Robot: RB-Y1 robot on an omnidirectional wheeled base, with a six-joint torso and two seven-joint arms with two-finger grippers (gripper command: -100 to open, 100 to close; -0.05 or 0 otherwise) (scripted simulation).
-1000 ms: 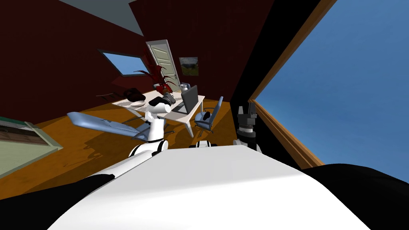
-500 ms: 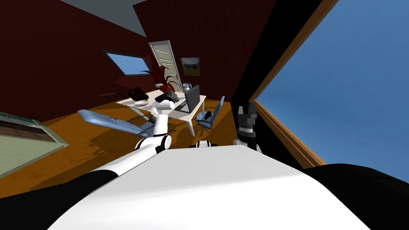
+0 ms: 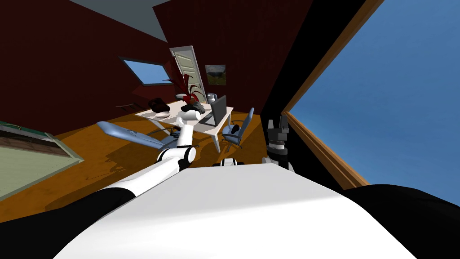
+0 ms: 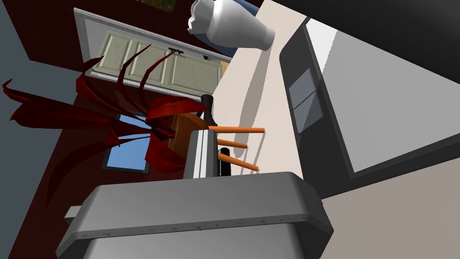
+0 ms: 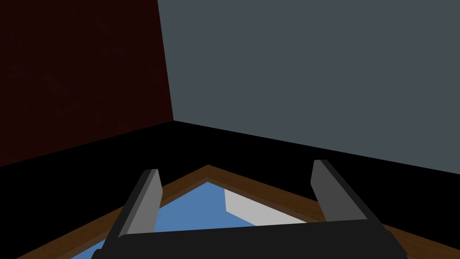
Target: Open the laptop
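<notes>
The left gripper (image 4: 203, 133) is seen with its two blades pressed flat together, and nothing is held between them. In the head view the left gripper (image 3: 196, 108) is found stretched out over the desk (image 3: 214, 129), at about 11 o'clock from the robot.

Just past the fingertips an orange plant pot (image 4: 182, 135) is met, carried on thin orange legs (image 4: 236, 130), and long dark red leaves (image 4: 90, 117) are spread out from it. Beyond the pot a white vase (image 4: 231, 22) stands on the pale desk top. A panelled door (image 4: 157, 63) is seen behind the leaves.

The laptop (image 4: 314, 139) lies on the desk just beside the closed blades, clear of them, and its touchpad (image 4: 305, 96) is shown in the dark base. In the head view the laptop (image 3: 215, 112) is placed at about 3 o'clock of the left gripper, near the desk's right end, and its lid is already raised and stands steeply. A dark bag (image 3: 158, 105) is set at 9 o'clock of the gripper, toward the desk's other end. A blue office chair (image 3: 236, 130) is parked at about 4 o'clock of the laptop, beside the desk.

The right gripper (image 3: 277, 121) is held up at about 1 o'clock from the robot, well apart from the desk. In its own wrist view the right gripper (image 5: 236, 166) is shown with its fingers spread wide and nothing between them.
</notes>
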